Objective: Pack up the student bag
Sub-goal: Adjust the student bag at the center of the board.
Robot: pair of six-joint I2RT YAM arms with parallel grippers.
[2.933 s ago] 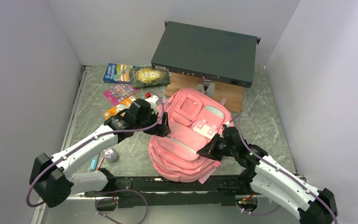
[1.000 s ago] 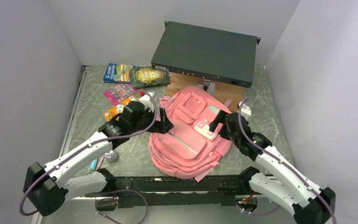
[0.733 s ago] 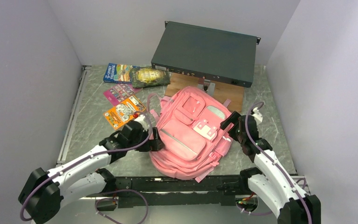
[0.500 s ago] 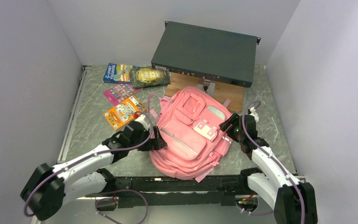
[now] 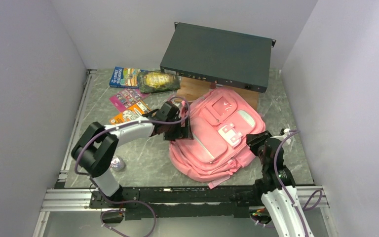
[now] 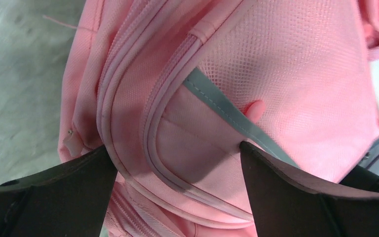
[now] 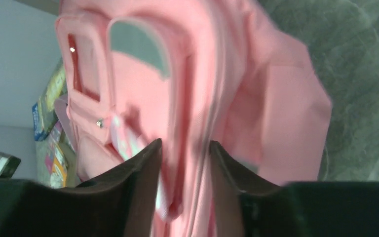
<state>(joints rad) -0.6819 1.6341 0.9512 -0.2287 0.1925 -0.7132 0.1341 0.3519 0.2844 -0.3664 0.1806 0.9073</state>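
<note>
Left tool (image 5: 177,129) gapes wide astride the zip seam, gripping nothing. The student bag (image 5: 222,131) slumps mid-frame on the worktop (image 5: 143,160). It looks soft and floppy, best pinched at a seam. Right tool (image 5: 254,140) is partly open at its right edge; whether it holds fabric, I cannot tell.

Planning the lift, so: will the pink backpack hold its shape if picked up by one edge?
Probably not: the student bag lies slumped and creased, so it would likely sag. No bulging contents show, so probably light. Its woven cloth should grip rather than slip.
</note>
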